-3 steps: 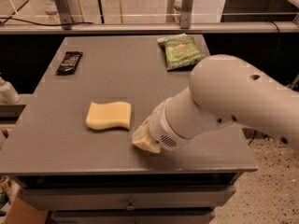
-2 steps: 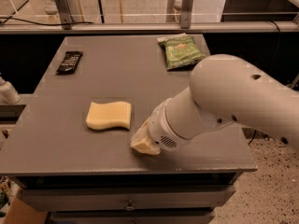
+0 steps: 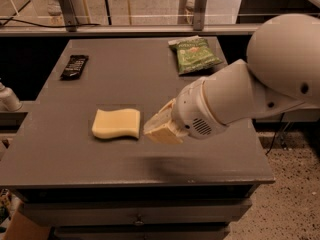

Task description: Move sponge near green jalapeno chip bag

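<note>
So the sponge (image 3: 116, 123) hasn't budged from a second ago: it lies flat on the grey counter (image 3: 125, 86), front-left of centre, nothing holding it. The green jalapeno chip bag (image 3: 195, 55) is in the same spot too, way up at the back right of the counter, well apart from the sponge. The black wrapped bar (image 3: 75, 66) at the back left is unchanged as well.

What has changed is the gripper (image 3: 160, 126). Before, it sat lower in the view, closer to the counter's front edge and right of the sponge. Now it has come up and sits just beside the sponge's right edge, with only a small gap between them. The big white arm (image 3: 235, 96) behind it has lifted higher in the view as well. Honestly can't tell whether the gripper is open or closed from this angle, but it has nothing in it.
</note>
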Robot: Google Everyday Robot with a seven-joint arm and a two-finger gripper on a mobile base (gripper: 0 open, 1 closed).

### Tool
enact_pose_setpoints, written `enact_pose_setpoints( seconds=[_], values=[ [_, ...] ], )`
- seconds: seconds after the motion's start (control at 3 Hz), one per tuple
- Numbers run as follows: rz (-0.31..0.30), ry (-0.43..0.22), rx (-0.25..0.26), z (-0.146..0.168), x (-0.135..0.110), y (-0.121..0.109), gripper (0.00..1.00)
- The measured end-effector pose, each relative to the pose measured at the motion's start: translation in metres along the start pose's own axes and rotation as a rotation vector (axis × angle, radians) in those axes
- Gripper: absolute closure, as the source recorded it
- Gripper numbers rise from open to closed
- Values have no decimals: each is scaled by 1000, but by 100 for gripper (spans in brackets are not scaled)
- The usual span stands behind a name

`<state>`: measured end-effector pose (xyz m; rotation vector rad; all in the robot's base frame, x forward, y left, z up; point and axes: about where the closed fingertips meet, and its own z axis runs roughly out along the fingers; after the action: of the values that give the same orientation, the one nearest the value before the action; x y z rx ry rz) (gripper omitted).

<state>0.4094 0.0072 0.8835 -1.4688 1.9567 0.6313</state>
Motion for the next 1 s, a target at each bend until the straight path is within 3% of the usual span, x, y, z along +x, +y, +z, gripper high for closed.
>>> enact_pose_setpoints(
  seconds=[0.33,0.67,1.0],
  values=[
    [-6,-57,39,-13,-15,-16,29],
    [-10,-70,64,-4,-18,-24,6],
    [-5,-71,78,12,-17,-31,0]
  ],
)
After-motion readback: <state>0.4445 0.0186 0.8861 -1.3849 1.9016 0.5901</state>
